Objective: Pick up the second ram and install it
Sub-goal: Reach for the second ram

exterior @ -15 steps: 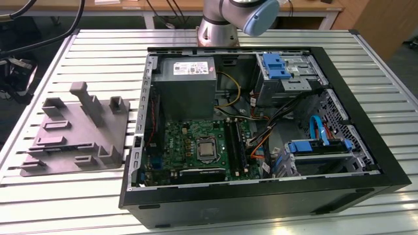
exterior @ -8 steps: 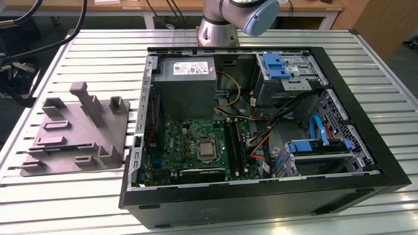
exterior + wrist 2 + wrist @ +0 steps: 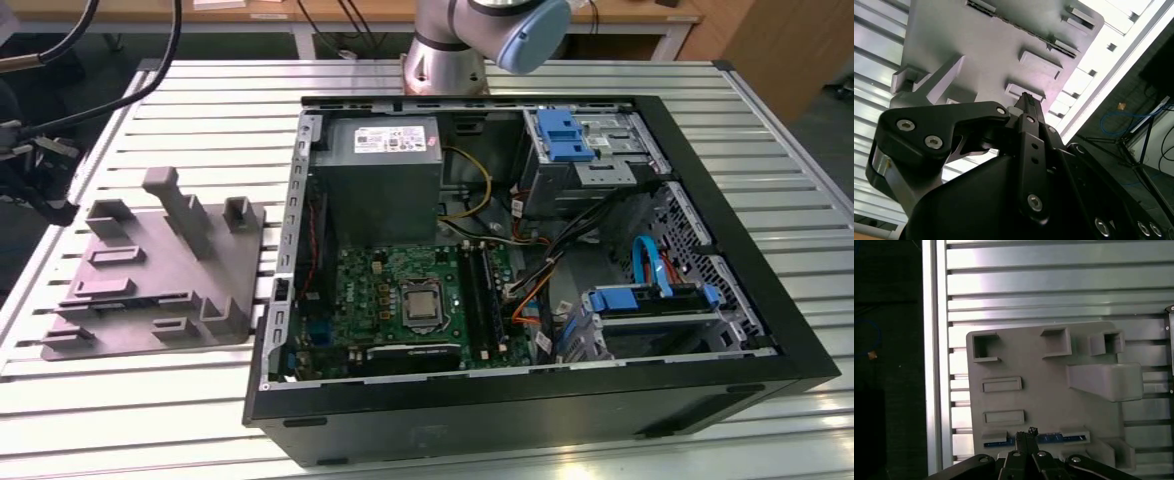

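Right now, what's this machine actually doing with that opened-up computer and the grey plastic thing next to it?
A robot arm is fetching a memory stick for the open computer case. Its gripper hangs over the grey holder tray, which lies on the slatted table to the exterior view's left of the case. The second ram, a thin dark strip, sits in a slot at the tray's edge, just by the gripper's tip in the first wrist view. It has not been lifted yet.

Matt grey plastic holder tray [image 3: 147, 275]; bright ribbed metal table [image 3: 134, 420]; smooth black gripper [image 3: 1026, 433]
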